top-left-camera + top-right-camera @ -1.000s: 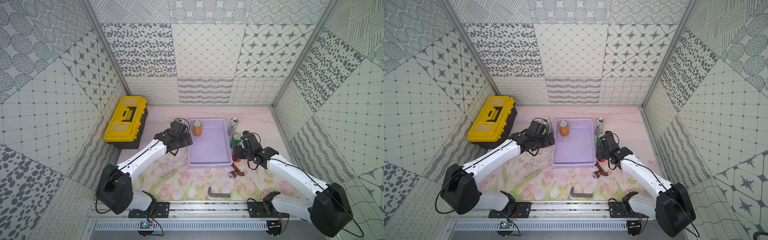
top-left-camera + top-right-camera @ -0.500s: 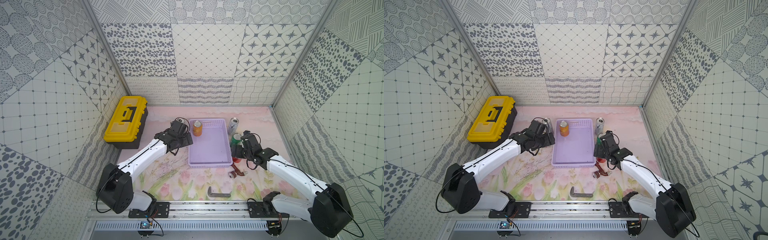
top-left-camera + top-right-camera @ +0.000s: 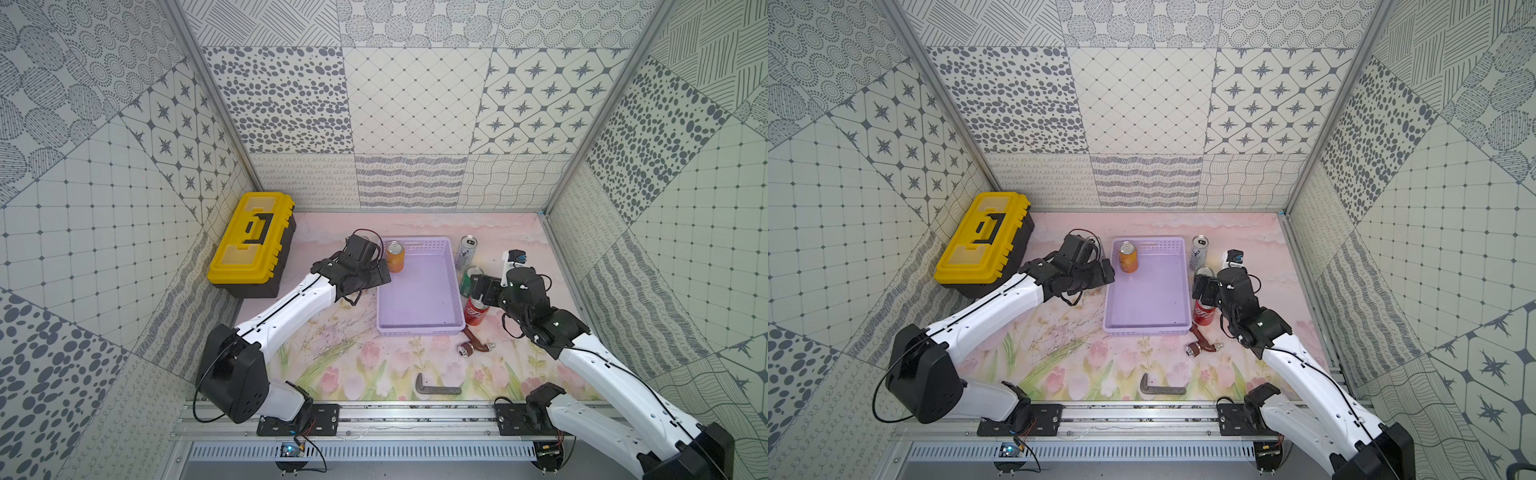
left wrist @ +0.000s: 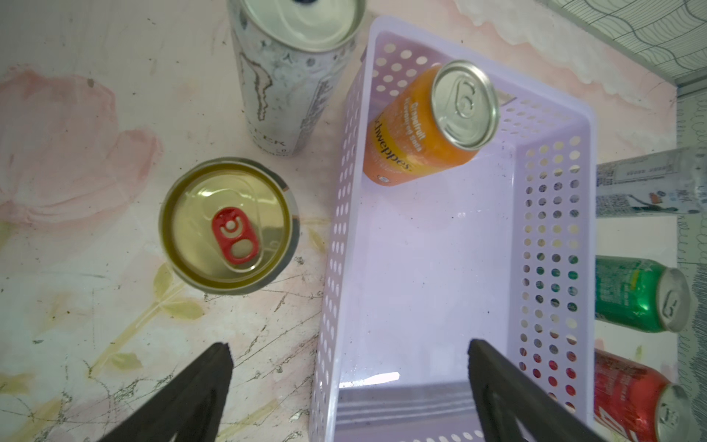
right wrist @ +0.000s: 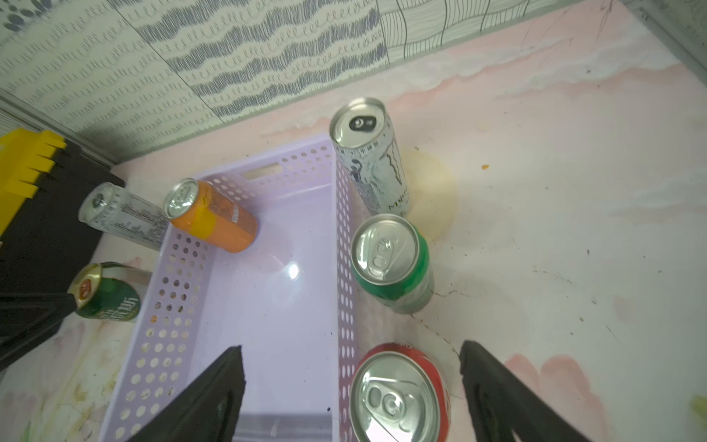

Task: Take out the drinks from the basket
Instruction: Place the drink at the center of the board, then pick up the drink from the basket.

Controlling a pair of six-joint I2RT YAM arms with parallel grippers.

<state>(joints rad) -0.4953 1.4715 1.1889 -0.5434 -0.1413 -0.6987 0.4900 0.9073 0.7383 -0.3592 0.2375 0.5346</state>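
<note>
Nearest the rail, a dark L-shaped metal bar is seen lying flat on the flower-printed tabletop, and just beyond it a curved brown pipe piece is spotted near the basket's corner. Now the basket: a shallow lavender plastic tray, smooth-floored, its walls punched with round holes, is found mid-table. Just outside its right wall the red can is stood upright. Over it the right gripper is seen with its black fingers spread wide, one above the basket floor, one outside the can; nothing is gripped. Further back along that wall the bright green can is seen upright, close beside the lattice, then the tall slim silver-white can behind it. Across the basket, the left gripper is seen fully open astride the left wall, with nothing in it. Just outside that wall the dark green can, gold-lidded with a red tab, is picked out, and behind it a second silver-white can. One drink is left inside: the orange can, upright in the far left corner. Off to the far left, the yellow-and-black toolbox is parked against the patterned wall
</note>
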